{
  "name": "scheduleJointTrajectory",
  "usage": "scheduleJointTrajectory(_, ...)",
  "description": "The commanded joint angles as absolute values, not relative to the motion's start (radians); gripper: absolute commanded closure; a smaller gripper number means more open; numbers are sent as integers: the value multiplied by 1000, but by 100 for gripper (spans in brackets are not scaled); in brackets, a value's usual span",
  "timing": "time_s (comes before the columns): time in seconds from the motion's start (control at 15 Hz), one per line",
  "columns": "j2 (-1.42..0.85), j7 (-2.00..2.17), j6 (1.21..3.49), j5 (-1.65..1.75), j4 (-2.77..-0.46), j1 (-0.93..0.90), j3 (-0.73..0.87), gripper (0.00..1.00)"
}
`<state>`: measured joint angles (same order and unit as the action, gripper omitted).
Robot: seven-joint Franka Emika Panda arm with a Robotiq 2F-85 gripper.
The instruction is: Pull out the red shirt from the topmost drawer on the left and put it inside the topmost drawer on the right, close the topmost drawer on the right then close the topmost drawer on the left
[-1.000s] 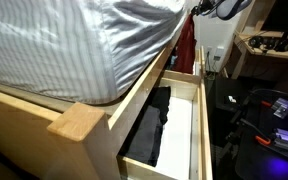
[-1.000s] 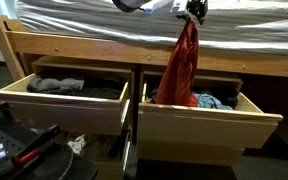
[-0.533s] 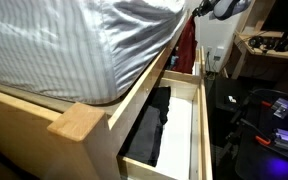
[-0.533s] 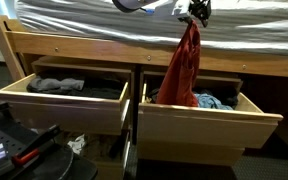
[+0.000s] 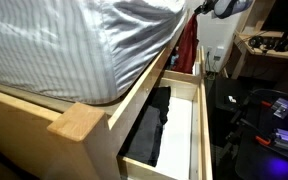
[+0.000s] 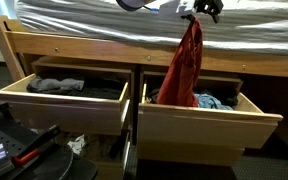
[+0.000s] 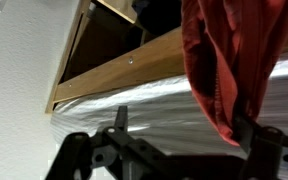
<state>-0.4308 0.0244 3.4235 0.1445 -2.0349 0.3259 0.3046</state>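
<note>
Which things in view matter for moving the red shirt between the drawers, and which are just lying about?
Part of the job:
- red shirt, hanging from the tool
- open drawer below it
- other open drawer

Just lying about:
- grey clothes
- blue garment
- black garment
- striped bedding

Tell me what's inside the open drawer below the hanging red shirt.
A blue garment lies in the drawer, with the red shirt hanging from the tool dipping in beside it. The drawer front hides anything lower.
</note>
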Motion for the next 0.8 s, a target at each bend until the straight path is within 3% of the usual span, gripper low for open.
scheduleJointTrajectory(0.0,-428,-15,3420,105,-2035,326,299,0)
scheduleJointTrajectory(0.07,-428,-16,3420,104,-2035,322,304,0)
scheduleJointTrajectory(0.47,-540,351,3370,301,-1945,786,-188,0)
scheduleJointTrajectory(0.53,-472,289,3390,261,-2010,662,-74,0)
scheduleJointTrajectory(0.73,-530,328,3389,287,-1973,769,-165,0)
